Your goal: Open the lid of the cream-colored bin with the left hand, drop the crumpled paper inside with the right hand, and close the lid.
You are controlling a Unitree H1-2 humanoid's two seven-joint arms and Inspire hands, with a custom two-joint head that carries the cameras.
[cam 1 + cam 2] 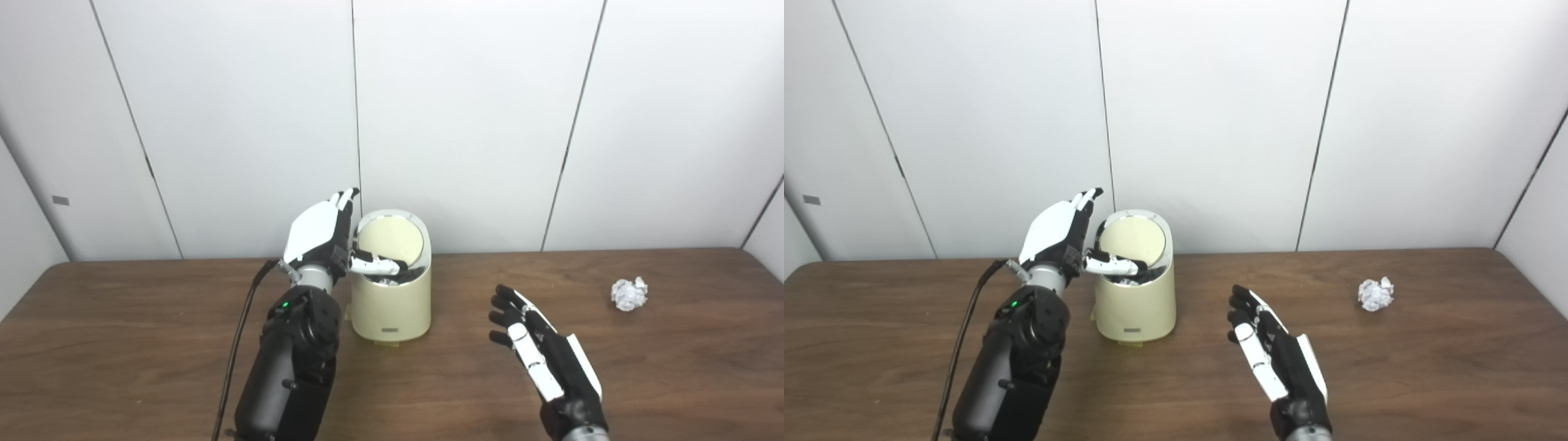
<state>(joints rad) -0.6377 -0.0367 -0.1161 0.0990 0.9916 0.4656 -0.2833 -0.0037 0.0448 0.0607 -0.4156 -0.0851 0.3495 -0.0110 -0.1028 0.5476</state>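
The cream-colored bin (392, 306) stands at the table's middle back, its round lid (389, 239) shut. My left hand (318, 236) is at the bin's left rim, open, fingers pointing up beside the closed lid and the thumb reaching across the shiny front rim. Something pale is reflected in the bin's rim under the thumb. A crumpled white paper ball (629, 294) lies on the table far to the right. My right hand (539, 352) hovers to the right of the bin, open and holding nothing, well left of the paper ball.
The brown wooden table (122, 343) runs across the whole view, with a white panelled wall (465, 122) close behind the bin. A black cable (239, 343) hangs along my left forearm.
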